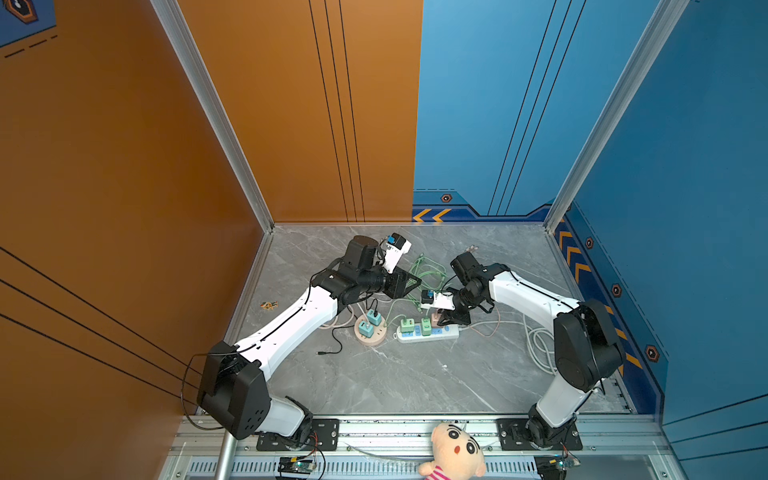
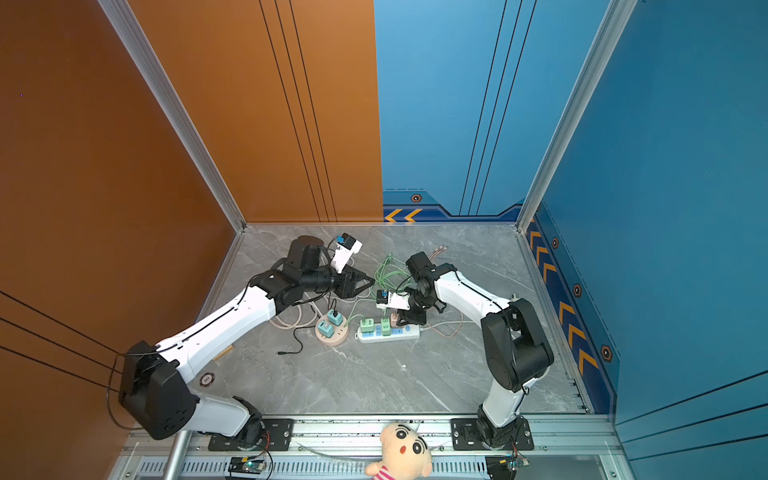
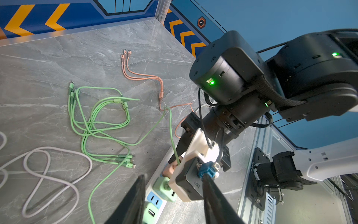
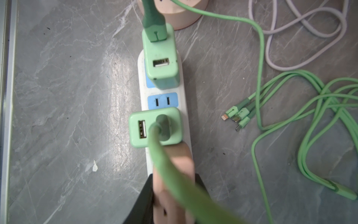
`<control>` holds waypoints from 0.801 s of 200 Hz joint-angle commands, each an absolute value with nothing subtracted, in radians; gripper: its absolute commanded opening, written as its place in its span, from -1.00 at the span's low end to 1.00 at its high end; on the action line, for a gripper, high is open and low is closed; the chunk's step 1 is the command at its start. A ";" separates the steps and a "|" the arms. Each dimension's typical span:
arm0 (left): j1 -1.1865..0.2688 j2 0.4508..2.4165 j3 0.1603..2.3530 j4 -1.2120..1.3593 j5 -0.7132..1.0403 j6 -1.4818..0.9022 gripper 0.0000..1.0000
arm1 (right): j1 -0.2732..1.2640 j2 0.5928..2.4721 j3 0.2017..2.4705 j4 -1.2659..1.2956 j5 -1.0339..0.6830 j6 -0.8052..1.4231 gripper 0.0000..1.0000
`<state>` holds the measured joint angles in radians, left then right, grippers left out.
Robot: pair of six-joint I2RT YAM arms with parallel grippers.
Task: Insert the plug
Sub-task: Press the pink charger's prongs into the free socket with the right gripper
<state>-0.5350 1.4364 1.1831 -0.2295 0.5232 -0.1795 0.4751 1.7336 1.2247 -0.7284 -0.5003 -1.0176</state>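
A white power strip [image 1: 452,331] [image 2: 411,331] [image 4: 142,64] lies mid-table with two green chargers [image 4: 161,64] [image 4: 155,128] in it and a free blue socket [image 4: 162,100] between them. My right gripper [image 1: 439,322] [image 2: 398,321] [image 4: 172,186] is shut on the pink plug [image 1: 435,318] [image 4: 174,161] [image 3: 168,170]. The plug stands over the strip's end beside a green charger, its prongs hidden. A green cable crosses in front of it. My left gripper [image 1: 419,283] [image 2: 368,282] [image 3: 174,176] hangs open and empty above the table, left of the strip.
A round pink hub [image 1: 371,338] with two teal chargers sits left of the strip. Green cables [image 1: 428,270] [image 3: 100,120], a lilac cable [image 3: 38,174], an orange cable [image 3: 143,77], a black lead [image 1: 332,349] and a white cord [image 1: 540,345] lie around. A plush toy [image 1: 453,453] sits at the front rail.
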 commanded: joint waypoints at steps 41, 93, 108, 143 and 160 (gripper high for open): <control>-0.522 1.448 1.188 -0.236 0.529 -0.176 -0.05 | 0.503 1.771 1.235 -0.735 -0.487 -1.038 -1.00; -0.523 1.451 1.190 -0.237 0.533 -0.181 -0.05 | 0.512 1.778 1.205 -0.736 -0.415 -1.040 -1.00; -0.523 1.453 1.192 -0.237 0.537 -0.181 -0.06 | 0.521 1.792 1.200 -0.742 -0.372 -1.046 -1.00; -0.523 1.447 1.192 -0.237 0.537 -0.184 -0.06 | 0.525 1.818 1.195 -0.759 -0.341 -1.054 -1.00; -0.522 1.445 1.191 -0.236 0.538 -0.183 -0.07 | 0.524 1.823 1.202 -0.759 -0.356 -1.052 -1.00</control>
